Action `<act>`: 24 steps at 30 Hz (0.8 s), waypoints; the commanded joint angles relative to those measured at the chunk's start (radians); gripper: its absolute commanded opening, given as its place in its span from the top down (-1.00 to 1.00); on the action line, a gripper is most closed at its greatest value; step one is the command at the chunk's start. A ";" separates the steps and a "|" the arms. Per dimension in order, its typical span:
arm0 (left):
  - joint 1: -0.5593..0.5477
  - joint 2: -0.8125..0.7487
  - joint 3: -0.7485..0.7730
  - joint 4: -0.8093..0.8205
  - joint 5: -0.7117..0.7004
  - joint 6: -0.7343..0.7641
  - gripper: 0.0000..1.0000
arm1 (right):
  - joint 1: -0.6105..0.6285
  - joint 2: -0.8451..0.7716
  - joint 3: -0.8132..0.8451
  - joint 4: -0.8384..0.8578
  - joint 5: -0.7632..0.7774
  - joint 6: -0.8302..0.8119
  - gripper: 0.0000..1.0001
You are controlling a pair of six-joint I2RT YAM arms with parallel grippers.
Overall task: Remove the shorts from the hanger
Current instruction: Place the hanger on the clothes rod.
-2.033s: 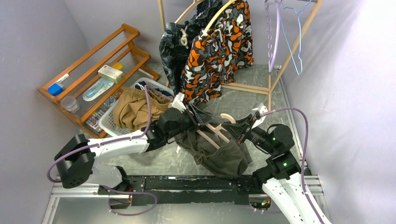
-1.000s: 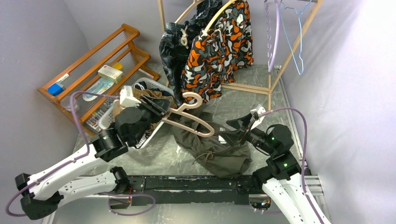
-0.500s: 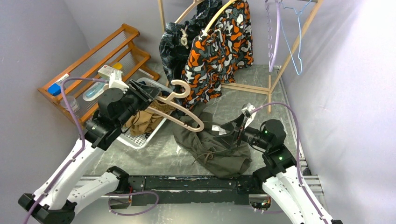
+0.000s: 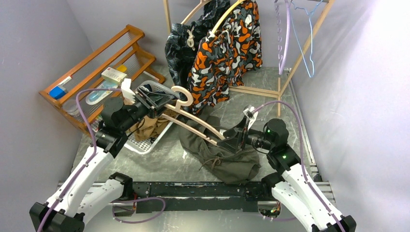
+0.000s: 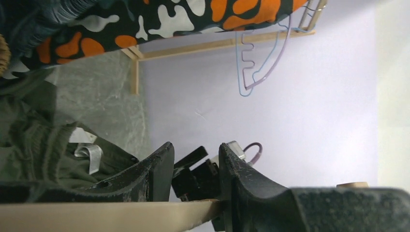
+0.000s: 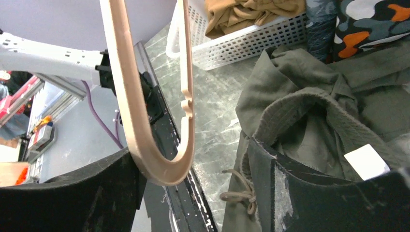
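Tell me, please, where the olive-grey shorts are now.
In the top view, the olive-grey shorts lie crumpled on the table at centre, right of the white basket, by the right tool.

Both grippers at the wooden hanger (image 6: 126, 96)
The left gripper (image 4: 153, 99), its arm raised and stretched forward, clamps the hanger's left side beside the hook; the right gripper (image 4: 233, 139), jaws spread, reaches leftward around the hanger's lower end.

Left arm (image 4: 89, 166) and right arm (image 4: 296, 186): white link shells, black joint housings. A purple cable (image 4: 78, 104) loops along each. Green lights (image 4: 267, 131) on the right arm's joints. Left gripper (image 5: 194, 153): black, scuffed fingers (image 5: 251, 186).
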 commanded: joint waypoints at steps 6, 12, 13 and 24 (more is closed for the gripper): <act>0.008 -0.045 -0.077 0.122 0.057 -0.125 0.86 | 0.050 -0.031 -0.027 0.059 0.033 -0.028 0.02; 0.008 -0.057 -0.122 0.164 0.054 -0.179 0.86 | 0.071 -0.019 -0.019 0.061 0.046 -0.047 0.34; 0.008 -0.065 -0.129 0.166 0.047 -0.186 0.86 | 0.073 -0.020 -0.014 0.039 0.056 -0.058 0.39; 0.009 -0.073 -0.092 0.106 0.062 -0.070 0.15 | 0.074 -0.161 0.009 0.031 0.132 -0.008 1.00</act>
